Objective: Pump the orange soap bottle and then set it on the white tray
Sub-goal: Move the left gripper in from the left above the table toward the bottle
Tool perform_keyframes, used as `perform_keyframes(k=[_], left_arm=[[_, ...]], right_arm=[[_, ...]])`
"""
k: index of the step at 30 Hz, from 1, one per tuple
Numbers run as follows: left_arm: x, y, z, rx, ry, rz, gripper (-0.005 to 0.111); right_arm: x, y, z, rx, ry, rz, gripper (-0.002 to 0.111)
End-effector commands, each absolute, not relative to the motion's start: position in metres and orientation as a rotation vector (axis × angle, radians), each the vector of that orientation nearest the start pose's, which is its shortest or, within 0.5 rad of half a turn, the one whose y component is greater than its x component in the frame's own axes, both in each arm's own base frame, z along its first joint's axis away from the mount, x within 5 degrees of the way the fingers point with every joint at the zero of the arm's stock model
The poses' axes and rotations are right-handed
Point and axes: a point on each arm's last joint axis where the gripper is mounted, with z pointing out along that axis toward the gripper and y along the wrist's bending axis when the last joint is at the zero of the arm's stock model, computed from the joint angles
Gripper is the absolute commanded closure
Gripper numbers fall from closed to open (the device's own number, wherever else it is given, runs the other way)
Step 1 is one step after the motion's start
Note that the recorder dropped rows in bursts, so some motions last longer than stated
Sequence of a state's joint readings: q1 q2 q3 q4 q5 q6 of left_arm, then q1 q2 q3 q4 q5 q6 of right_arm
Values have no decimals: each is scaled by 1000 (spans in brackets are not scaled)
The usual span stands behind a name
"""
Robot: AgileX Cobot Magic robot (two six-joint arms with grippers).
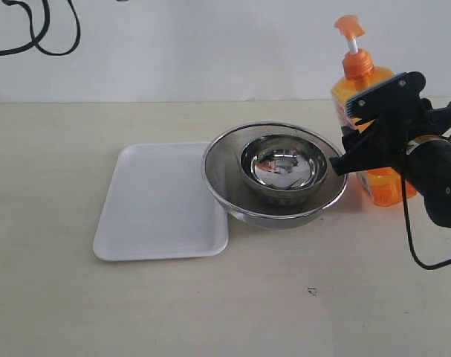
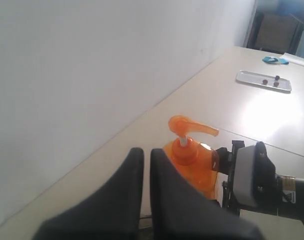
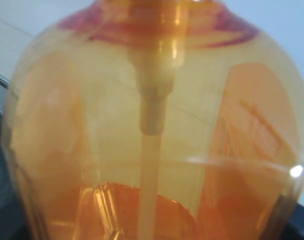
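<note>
The orange soap bottle [image 1: 386,186] stands upright on the table at the far right, its pump head [image 1: 349,27] raised on the white stem. My right gripper [image 1: 345,134] has a black finger on either side of the bottle's body, shut on it. In the right wrist view the translucent bottle [image 3: 152,125] fills the frame and hides the fingers. The left gripper [image 2: 143,150] is shut and holds nothing. It hovers well away from the pump head [image 2: 189,127], and it is out of the exterior view. The white tray [image 1: 158,201] lies flat left of centre, with nothing on it.
A small steel bowl [image 1: 284,167] sits inside a large steel bowl [image 1: 277,212], between the tray and the bottle. The large bowl's rim overlaps the tray's right edge. A white wall runs along the back. A distant tray [image 2: 263,80] holds small items.
</note>
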State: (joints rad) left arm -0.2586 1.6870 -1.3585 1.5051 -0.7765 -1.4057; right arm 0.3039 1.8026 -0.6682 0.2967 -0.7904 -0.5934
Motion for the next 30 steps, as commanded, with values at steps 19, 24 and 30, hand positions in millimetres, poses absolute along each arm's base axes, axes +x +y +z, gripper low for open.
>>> perform_keyframes(k=[19, 24, 30], left_arm=[[403, -187, 361, 775, 1528, -797, 102], [404, -215, 360, 849, 1486, -839, 102], [396, -245, 359, 976, 1462, -811, 102]], right_arm=[[326, 82, 169, -478, 1726, -258, 109], [326, 82, 169, -471, 1728, -253, 109], [326, 82, 169, -462, 1732, -244, 109]])
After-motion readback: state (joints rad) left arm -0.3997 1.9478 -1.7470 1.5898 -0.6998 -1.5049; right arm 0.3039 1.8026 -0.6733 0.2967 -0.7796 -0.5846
